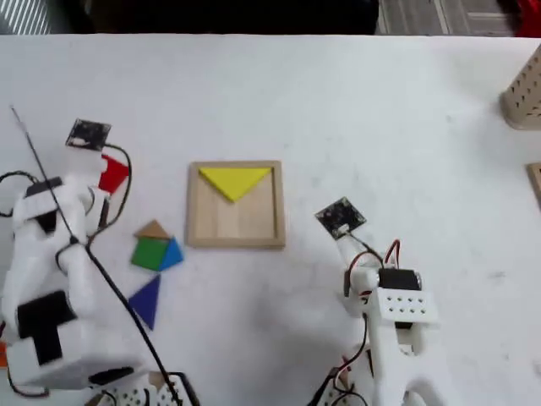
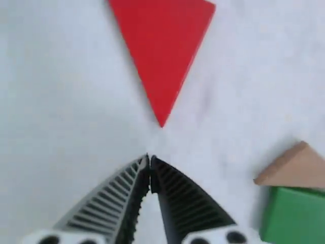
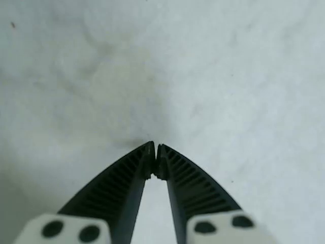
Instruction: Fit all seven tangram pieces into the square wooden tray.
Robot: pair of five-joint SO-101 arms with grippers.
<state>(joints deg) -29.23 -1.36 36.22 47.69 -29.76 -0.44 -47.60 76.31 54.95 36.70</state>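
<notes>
Tray holds one piece; both tools pinched shut, nothing gripped.

High view: the square wooden tray (image 1: 235,233) sits mid-frame on the tabletop (image 1: 338,110), with the yellow triangle (image 1: 234,180) along its upper edge. Left of the tray, the brown triangle (image 1: 153,229), green square (image 1: 150,254) and small blue triangle (image 1: 172,253) are clustered, with the dark blue triangle (image 1: 147,300) below them. The red triangle (image 1: 113,173) at far left is partly hidden by the left arm, its tip near the left tool (image 2: 149,161). The right tool (image 3: 155,150) is over bare tabletop.

Red triangle (image 1: 115,174) partly behind left arm (image 1: 42,262)
</notes>
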